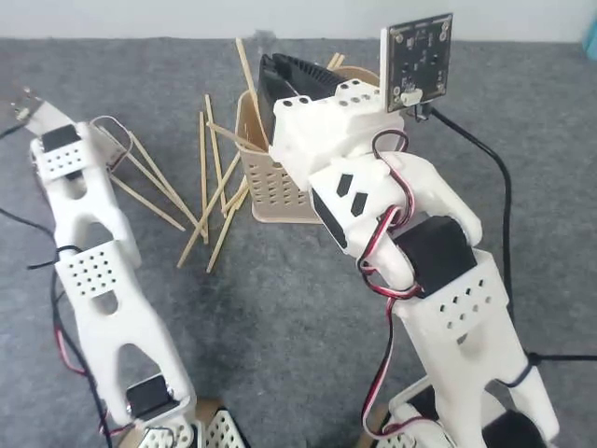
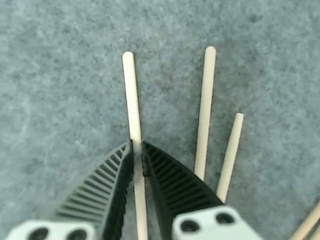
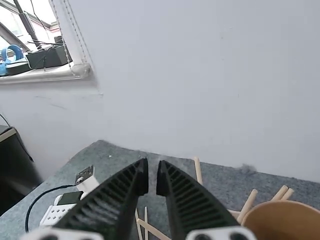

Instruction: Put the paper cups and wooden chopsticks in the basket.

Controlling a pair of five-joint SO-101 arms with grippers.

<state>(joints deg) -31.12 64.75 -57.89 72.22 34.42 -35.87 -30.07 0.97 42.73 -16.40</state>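
Note:
My left gripper (image 2: pixel 137 145) is shut on one wooden chopstick (image 2: pixel 131 100) that lies on the grey mat. Two more chopsticks (image 2: pixel 205 110) lie beside it. In the high view the left arm (image 1: pixel 75 187) is at the far left, by the end of several loose chopsticks (image 1: pixel 210 187) fanned out on the mat. The tan basket (image 1: pixel 270 187) stands beside them with chopsticks sticking out of it. My right gripper (image 1: pixel 289 70) hangs over the basket, slightly open and holding nothing (image 3: pixel 152 175). A brown paper cup (image 3: pixel 282 220) rim shows just below it.
A black cable (image 1: pixel 494 168) runs over the mat to the right of the basket. A small circuit board (image 1: pixel 420 56) stands up on the right arm. Behind the table are a white wall and a window sill (image 3: pixel 45 72).

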